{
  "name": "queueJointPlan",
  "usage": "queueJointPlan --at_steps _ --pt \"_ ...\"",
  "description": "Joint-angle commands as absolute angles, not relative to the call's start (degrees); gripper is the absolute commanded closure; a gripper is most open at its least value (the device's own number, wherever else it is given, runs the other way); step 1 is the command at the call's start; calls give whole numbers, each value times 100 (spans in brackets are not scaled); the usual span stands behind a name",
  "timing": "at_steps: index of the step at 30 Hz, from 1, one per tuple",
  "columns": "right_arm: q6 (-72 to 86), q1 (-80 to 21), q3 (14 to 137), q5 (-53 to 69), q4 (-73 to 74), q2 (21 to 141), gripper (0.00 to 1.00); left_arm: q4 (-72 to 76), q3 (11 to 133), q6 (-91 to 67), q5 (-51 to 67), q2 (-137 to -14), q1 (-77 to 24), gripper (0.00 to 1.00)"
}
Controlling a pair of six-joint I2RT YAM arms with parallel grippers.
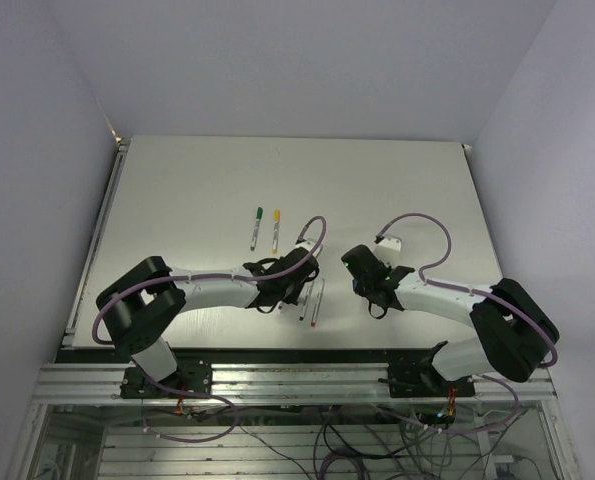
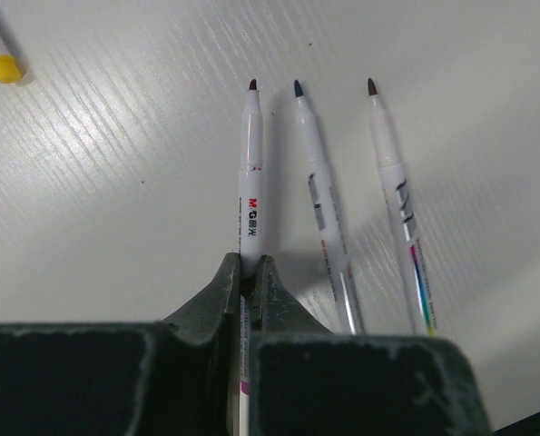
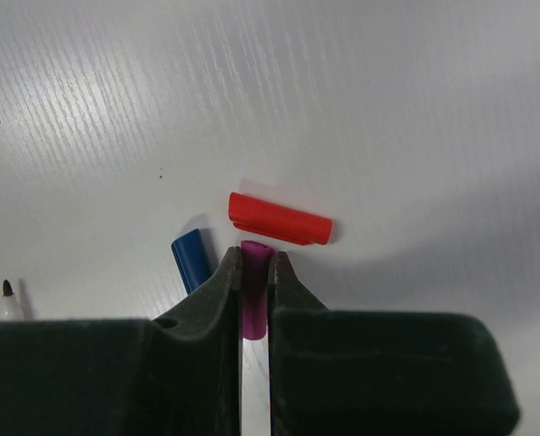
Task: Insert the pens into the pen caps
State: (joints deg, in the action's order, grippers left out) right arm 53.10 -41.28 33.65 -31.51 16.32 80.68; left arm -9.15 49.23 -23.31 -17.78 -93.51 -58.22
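Left arm (image 1: 217, 288): base at near left, elbow block raised, forearm stretched toward right, held low.
Left gripper (image 2: 249, 265): 2 fingers pressed tight on pen (image 2: 251, 182); pen shaft sticks out forward between tips, tip pointing away from wrist.
Right arm (image 1: 447, 295): base at near right, forearm stretched toward left, roughly mirror of the other arm.
Right gripper (image 3: 255, 262): 2 fingers closed on purple cap (image 3: 255, 272); cap end shows between tips.
Top view: 2 wrists face each other near middle, apart, not touching.
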Motion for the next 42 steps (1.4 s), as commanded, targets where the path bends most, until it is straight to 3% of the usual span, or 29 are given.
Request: queueJointPlan --at_steps 1,42 --pt "5333 -4177 3122 -2731 2190 8489 100 -790 4928 -2311 -1696 -9191 -5792 93" --pt "4937 -4423 3445 -3464 2147 6945 100 -581 4763 -2441 -1554 -9355 -5441 93"
